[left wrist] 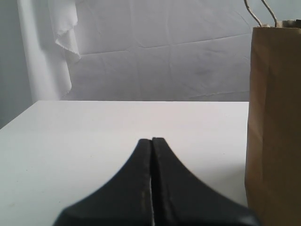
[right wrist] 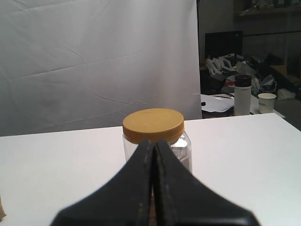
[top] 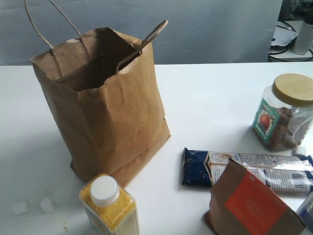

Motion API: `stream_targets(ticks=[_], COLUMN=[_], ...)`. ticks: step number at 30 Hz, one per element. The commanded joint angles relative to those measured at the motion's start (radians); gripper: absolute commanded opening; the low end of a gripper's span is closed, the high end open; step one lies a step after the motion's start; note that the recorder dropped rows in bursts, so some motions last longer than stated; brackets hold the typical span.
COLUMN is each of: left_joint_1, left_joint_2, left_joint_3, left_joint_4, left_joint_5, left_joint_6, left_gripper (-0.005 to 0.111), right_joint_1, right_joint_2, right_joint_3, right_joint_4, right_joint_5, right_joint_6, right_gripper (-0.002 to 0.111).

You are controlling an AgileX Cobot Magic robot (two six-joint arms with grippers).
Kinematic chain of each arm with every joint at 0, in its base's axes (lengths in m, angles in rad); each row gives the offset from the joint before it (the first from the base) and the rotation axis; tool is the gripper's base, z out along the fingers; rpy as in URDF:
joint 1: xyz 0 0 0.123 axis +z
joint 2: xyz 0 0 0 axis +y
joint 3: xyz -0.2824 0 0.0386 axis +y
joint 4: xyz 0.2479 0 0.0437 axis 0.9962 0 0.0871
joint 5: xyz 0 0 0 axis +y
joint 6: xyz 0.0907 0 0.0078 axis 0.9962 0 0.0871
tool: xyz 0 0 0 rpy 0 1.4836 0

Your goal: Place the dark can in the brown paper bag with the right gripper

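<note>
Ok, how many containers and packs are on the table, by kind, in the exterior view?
Paper bag: 1, the brown paper bag
Pouch: 1, the brown pouch
Jar or bottle: 2, the tan-lidded jar and the white-capped bottle
Wrapped packet: 1, the dark blue packet
Total: 5, not counting a cut-off blue thing

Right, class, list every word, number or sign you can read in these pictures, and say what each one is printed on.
Nothing can be read for certain.
On the clear jar: green label, print blurred, unreadable.
On the blue packet: barcode and print, too small to read.
On the brown pouch: orange-red label, faint print, unreadable.
On the brown paper bag: no print shows.
</note>
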Motion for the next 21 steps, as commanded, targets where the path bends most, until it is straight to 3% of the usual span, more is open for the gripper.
stream_targets(ticks=[1,8,21], left_joint_1=[-0.006,-0.006,-0.006], left_joint_2=[-0.003,-0.003,-0.003], left_joint_3=[0.004,0.004,0.004], left_joint_4=[0.003,0.003,0.003], left_joint_5=[-0.005,-0.005,-0.005], left_joint_6=[-0.004,-0.004,-0.004], left_gripper=[0.000,0.000,0.000], right_joint_1=[-0.006,0.045,0.047], right_joint_2=[-0.007,-0.007,-0.007], right_joint_3=[0.004,0.004,0.004], right_joint_4=[0.000,0.000,0.000], right_joint_5=[-0.004,-0.004,-0.004], right_joint_6=[-0.007,-0.007,-0.007], right_gripper=[0.000,0.000,0.000])
